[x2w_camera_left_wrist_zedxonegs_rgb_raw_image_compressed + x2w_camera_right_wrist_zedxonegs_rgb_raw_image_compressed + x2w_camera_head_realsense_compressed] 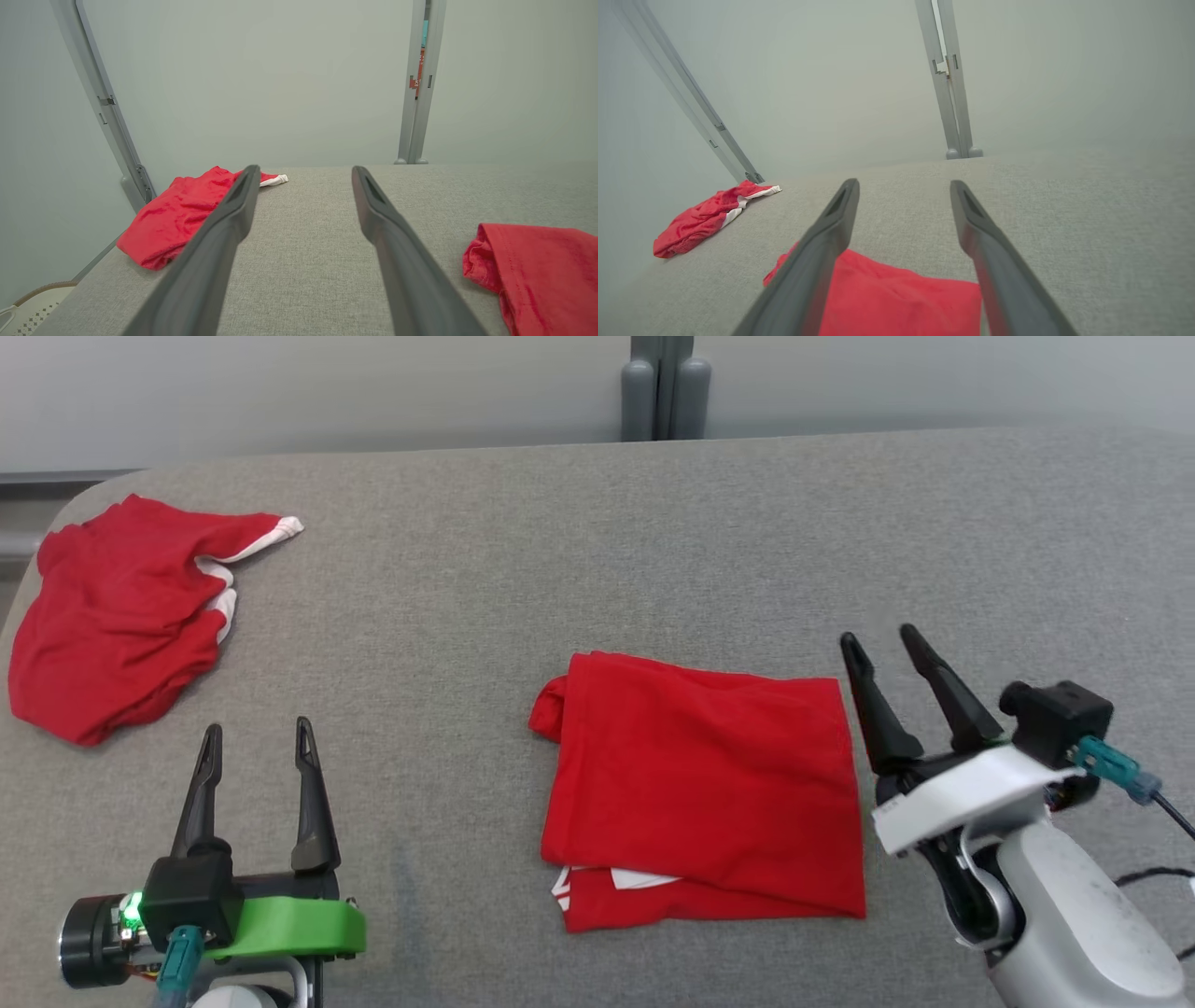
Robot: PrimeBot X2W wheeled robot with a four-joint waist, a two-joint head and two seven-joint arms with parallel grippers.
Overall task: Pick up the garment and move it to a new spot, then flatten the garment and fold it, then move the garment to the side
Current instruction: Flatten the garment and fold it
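1. A crumpled red cloth garment with white trim [121, 611] lay at the far left corner of the grey fabric worktop [560, 523].
2. The left pincer [257, 733] hovered open and empty near the front edge.
3. The folded red cloth garment [700, 784] lay flat mid-worktop; folding looked done, and the move aside remained.
4. The right pincer [878, 639] stood open and empty just beside its right edge.

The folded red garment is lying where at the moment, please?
Head view: the folded garment lies on the grey table, right of centre, beside the right claw.
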